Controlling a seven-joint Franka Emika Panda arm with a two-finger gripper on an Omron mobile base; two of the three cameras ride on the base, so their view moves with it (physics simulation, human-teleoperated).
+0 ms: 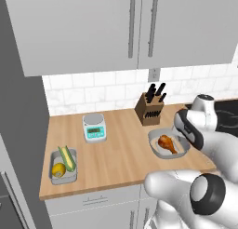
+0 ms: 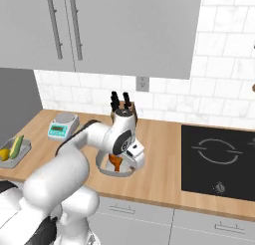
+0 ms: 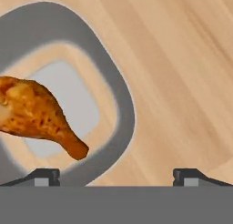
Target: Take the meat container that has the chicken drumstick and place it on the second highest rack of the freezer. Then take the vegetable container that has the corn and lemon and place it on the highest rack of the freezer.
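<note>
Hand view shows the two small dark fingertips (image 3: 45, 176) spread wide apart, pinching nothing. The gripper (image 3: 116, 177) hangs just above the grey rounded meat tray (image 3: 116, 95), with one finger over the tray's rim and the other over the bare light wooden counter (image 3: 182, 73). Inside the tray, just beside the finger over the rim, lies the shiny orange-brown chicken drumstick (image 3: 36, 116), thin bone end pointing toward the fingers. Far from the fingers, at the other end of the counter, sits a second grey tray (image 1: 63, 170) with the yellow corn in green leaves (image 1: 68, 158) and the small round yellow lemon (image 1: 58, 169) touching it. Between the trays stands a small white kitchen scale (image 1: 94, 127). Behind the meat tray is a brown wooden knife block (image 1: 151, 109).
</note>
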